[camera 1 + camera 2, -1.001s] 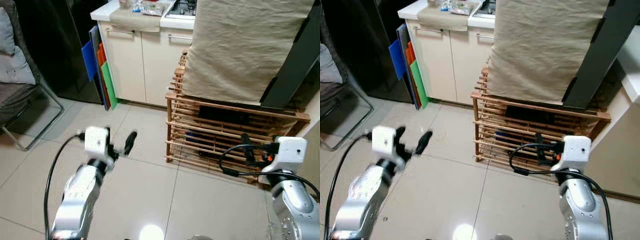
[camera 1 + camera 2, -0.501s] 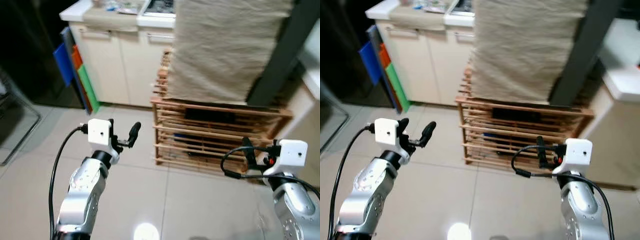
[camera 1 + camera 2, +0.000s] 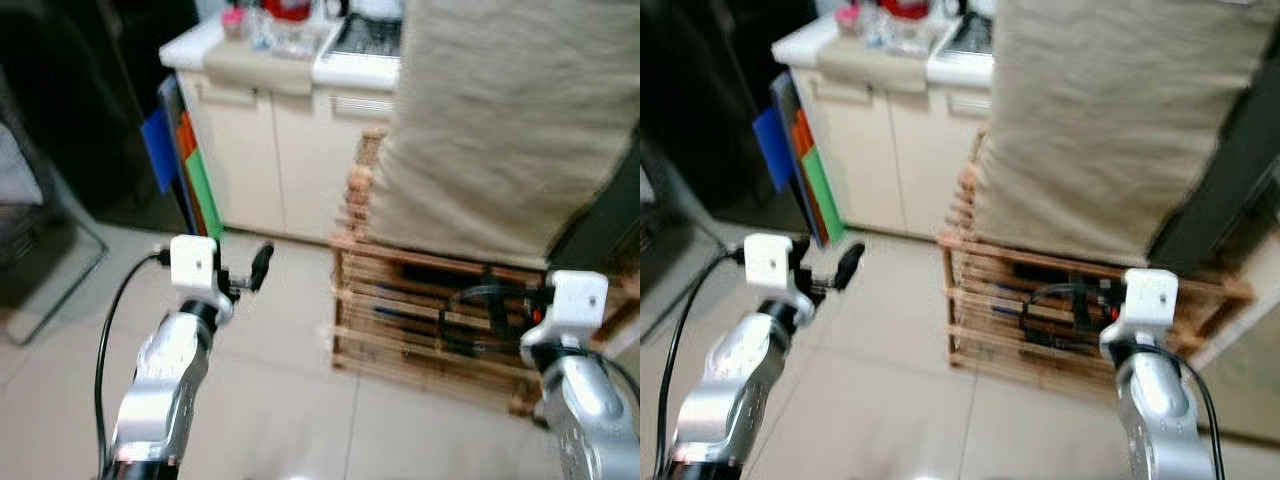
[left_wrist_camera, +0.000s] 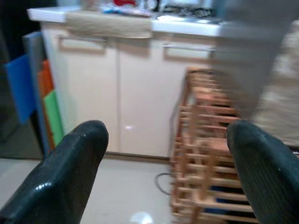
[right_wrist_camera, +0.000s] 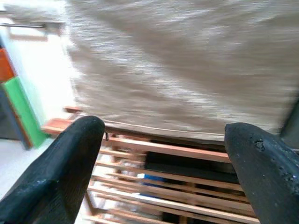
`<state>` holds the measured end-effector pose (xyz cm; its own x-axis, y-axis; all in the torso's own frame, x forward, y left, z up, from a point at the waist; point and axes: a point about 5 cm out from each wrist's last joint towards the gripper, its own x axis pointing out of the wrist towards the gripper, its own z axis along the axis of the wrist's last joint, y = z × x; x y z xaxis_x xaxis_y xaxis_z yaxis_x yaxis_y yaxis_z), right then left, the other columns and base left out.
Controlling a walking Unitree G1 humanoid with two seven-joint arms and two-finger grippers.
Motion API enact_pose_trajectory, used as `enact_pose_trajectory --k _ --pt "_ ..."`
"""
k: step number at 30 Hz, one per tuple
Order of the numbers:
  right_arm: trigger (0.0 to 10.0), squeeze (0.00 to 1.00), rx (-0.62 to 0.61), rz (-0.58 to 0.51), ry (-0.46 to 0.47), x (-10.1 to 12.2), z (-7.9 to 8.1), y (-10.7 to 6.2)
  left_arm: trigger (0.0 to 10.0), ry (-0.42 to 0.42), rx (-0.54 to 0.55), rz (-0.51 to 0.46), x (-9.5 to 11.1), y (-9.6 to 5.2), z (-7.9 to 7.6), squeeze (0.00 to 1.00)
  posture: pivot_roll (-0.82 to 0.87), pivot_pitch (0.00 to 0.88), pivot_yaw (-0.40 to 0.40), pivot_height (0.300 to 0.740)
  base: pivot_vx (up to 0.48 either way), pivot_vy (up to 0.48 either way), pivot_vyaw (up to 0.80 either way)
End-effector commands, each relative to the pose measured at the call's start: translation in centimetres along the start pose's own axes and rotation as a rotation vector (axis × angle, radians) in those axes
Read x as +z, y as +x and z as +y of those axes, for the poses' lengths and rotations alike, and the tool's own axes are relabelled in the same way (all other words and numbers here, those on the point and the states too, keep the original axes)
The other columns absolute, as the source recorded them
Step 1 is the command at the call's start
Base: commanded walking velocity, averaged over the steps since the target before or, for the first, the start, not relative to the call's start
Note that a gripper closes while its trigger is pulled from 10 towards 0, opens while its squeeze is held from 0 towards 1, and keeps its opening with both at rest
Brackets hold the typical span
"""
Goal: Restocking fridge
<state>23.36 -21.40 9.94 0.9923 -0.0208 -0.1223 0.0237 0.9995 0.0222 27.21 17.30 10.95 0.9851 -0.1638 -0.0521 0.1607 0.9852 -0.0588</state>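
A: Two arms were up over a tiled floor [image 3: 290, 330]; biggest thing ahead was a beige cloth [image 3: 500, 120] draped over sth tall, sitting on a wooden slatted rack [image 3: 420, 320]. Pics were blurry.

B: And left of that?

A: Cream cabinet [image 3: 265, 150] w/ a white countertop [image 3: 350, 65] carrying small items, too smeared to name; coloured boards [image 3: 195, 165] (blue, orange, green) leaned against its left side; dark area further left, couldn't tell if it was the fridge.

B: Grippers?

A: Left gripper [image 3: 240, 275] was held above the floor, in front of the cabinet, near the boards; its fingers [image 4: 65, 172] were spread wide, nothing between them. Right gripper [image 5: 159, 172] faced the rack, just beside its slats; fingers [image 5: 56, 168] also wide apart, empty.

B: Smaller bits?

A: Black cable [image 3: 110, 340] looped off the left wrist; dark objects inside the rack, couldn't ID; no stock item in either gripper.
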Motion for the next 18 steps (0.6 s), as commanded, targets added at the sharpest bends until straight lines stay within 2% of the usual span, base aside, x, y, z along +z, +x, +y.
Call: enact_pose_trajectory --k 1,5,8,12,18 --pt "10.0 0.0 -0.024 -0.018 -0.025 0.5 -0.7 0.3 10.0 0.01 -0.007 -0.007 0.3 0.4 -0.4 0.0 -0.18 0.01 0.022 0.74 0.446 0.0 0.0" --pt "10.0 0.0 -0.024 -0.013 -0.036 0.5 -0.7 0.7 10.0 0.022 -0.023 -0.026 0.8 0.8 -0.4 0.0 -0.18 0.004 0.022 0.74 0.416 0.141 0.0" --pt "10.0 0.0 -0.033 -0.02 -0.043 0.6 -0.8 1.0 10.0 0.035 -0.039 -0.036 1.2 1.6 0.0 0.0 -0.18 0.0 0.021 0.74 0.0 0.48 -0.74" --pt "10.0 0.0 -0.054 -0.026 -0.035 0.6 -1.2 1.0 10.0 0.021 -0.044 -0.038 1.2 1.9 0.0 0.0 -0.19 0.0 0.027 0.74 0.0 0.48 -0.73" --pt "10.0 0.0 -0.091 -0.04 -0.03 0.5 -1.6 1.2 10.0 -0.03 -0.115 -0.014 0.1 1.5 -2.2 0.0 -0.19 0.0 0.037 0.74 0.0 0.48 -0.73"
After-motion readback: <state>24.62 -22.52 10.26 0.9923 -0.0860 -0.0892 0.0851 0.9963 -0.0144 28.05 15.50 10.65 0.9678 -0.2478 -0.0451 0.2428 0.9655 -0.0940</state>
